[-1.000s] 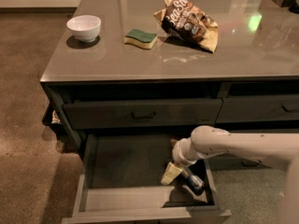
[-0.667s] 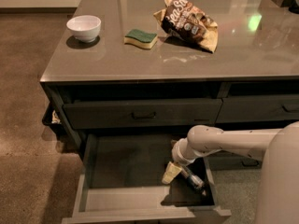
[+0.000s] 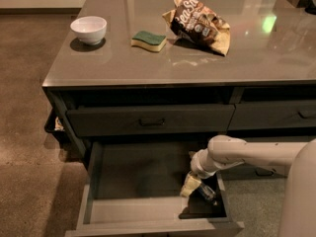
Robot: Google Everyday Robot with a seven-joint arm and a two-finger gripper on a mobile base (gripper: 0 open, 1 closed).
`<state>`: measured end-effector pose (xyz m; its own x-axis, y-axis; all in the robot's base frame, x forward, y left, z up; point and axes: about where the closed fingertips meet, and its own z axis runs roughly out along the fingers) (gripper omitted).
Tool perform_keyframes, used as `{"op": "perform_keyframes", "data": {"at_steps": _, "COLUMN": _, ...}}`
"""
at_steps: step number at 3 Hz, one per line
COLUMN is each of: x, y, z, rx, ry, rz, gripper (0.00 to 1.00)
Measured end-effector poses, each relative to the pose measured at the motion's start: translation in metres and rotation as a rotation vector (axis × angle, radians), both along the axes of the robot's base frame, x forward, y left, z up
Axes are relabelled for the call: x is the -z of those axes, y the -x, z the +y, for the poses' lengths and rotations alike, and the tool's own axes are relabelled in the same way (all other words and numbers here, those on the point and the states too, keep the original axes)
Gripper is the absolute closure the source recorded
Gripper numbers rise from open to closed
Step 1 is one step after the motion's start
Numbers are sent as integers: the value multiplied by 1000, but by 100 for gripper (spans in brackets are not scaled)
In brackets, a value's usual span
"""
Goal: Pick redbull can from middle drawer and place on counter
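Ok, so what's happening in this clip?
The robot's white arm reaches into the open, deep dark-grey middle drawer. Its gripper is low near the right wall, beside the small slim metal redbull can lying on the bottom. The can isn't lifted yet. On the glossy grey-brown counter sit a white bowl, a green-and-yellow sponge and a brown snack bag.

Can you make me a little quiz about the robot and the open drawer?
1. Fill in: the sponge on the counter lies between the white bowl and the brown ___.
2. True or false: the redbull can stands on the counter.
3. The gripper is: A) over the bowl, B) down in the middle drawer beside the can, C) on the floor.
Key: 1 snack bag; 2 false; 3 B.
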<state>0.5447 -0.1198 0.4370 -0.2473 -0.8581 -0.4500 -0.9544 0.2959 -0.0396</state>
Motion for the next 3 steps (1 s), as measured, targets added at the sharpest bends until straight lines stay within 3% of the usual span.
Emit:
{"op": "perform_keyframes", "data": {"at_steps": 1, "x": 3, "y": 4, "z": -1, "rx": -20, "ry": -1, "rz": 10, "gripper": 0}}
{"op": "perform_keyframes", "data": {"at_steps": 3, "x": 21, "y": 5, "z": -33, "rx": -13, "ry": 1, "rz": 35, "gripper": 0}}
